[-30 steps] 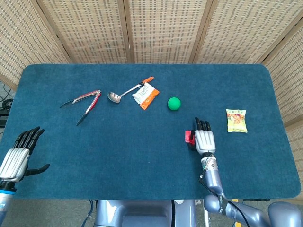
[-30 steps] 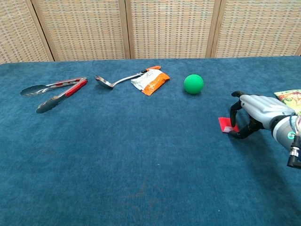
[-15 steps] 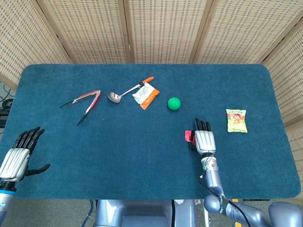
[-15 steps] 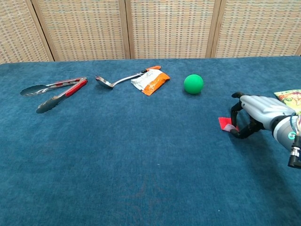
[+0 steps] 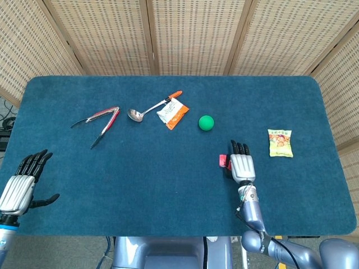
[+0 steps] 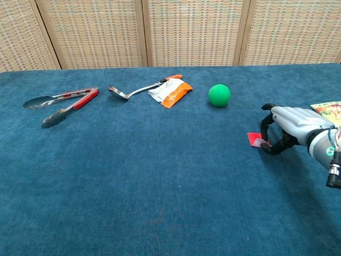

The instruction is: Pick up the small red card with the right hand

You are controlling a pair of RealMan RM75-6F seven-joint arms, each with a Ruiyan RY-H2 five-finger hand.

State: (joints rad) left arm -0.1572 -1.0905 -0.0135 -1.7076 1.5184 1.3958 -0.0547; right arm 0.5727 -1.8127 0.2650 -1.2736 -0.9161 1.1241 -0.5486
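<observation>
The small red card [image 6: 254, 140] lies right of the table's middle, just left of my right hand [image 6: 292, 128]. My thumb and a fingertip pinch the card's right edge, and its near side looks tipped slightly off the cloth. From the head view the right hand [image 5: 242, 166] is palm down with its fingers pointing away, and only a sliver of the red card [image 5: 222, 161] shows at its left side. My left hand [image 5: 19, 182] hovers at the near left corner, fingers spread and holding nothing.
A green ball [image 6: 219, 95] sits behind and to the left of the card. Further left lie an orange-white packet [image 6: 171, 92], a spoon [image 6: 133, 91] and red-handled tongs [image 6: 59, 105]. A yellow snack bag [image 5: 280, 143] lies right of the right hand.
The right hand's fingers have closed further on the card. The card has shifted slightly and shows less beside the hand in the head view. The left hand has stayed still.
</observation>
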